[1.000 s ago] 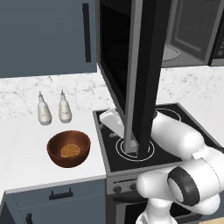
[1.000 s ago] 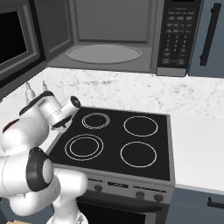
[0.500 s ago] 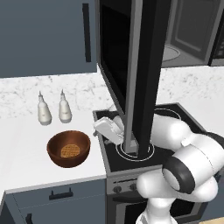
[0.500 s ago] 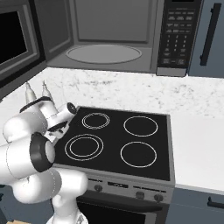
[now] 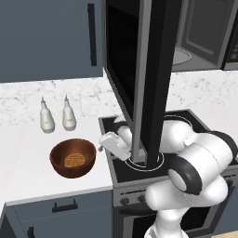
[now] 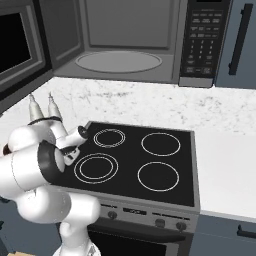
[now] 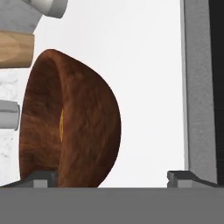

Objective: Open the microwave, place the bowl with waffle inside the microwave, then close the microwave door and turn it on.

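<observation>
On the white counter left of the cooktop sits the bowl with the waffle lying flat in its bottom, two small bottles standing just behind it toward the far wall. Over the cooktop's near left corner, just right of the bowl, hovers the gripper, its fingertips spread wide apart with the bowl's side ahead of them, not touching it. Above, the microwave is open, its microwave door swung out toward the room.
</observation>
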{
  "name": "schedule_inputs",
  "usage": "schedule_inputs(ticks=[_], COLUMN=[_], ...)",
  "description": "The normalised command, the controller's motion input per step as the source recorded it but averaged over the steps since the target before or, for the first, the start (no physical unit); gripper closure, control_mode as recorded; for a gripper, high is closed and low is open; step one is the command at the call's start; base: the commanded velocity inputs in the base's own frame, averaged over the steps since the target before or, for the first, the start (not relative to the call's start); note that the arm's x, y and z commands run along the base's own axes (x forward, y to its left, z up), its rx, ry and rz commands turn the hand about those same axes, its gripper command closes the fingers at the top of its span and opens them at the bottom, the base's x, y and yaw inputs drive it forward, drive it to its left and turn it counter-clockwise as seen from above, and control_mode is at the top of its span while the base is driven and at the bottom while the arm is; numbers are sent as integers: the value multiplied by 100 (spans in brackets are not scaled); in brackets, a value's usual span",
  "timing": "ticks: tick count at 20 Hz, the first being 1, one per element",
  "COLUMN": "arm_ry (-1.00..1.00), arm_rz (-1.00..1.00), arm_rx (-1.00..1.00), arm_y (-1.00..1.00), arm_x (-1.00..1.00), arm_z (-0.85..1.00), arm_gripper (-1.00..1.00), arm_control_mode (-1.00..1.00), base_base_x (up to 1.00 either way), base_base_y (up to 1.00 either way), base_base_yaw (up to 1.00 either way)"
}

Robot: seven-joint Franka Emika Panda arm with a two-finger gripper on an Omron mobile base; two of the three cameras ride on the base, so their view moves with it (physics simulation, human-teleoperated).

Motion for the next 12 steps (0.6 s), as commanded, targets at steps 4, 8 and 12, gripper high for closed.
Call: schedule_inputs(ticks=[4, 8, 12], arm_ry=[8, 3, 0], arm_rz=[0, 0, 0], arm_rx=[0, 0, 0], arm_y=[28, 29, 17], arm_x=[15, 6, 0], arm_z=[-1, 2, 5], arm_gripper=[-100, -100, -100], arm_control_mode=[-100, -100, -100], base_base_x=[0, 0, 0], base_base_y=[0, 0, 0], base_base_yaw=[0, 0, 0])
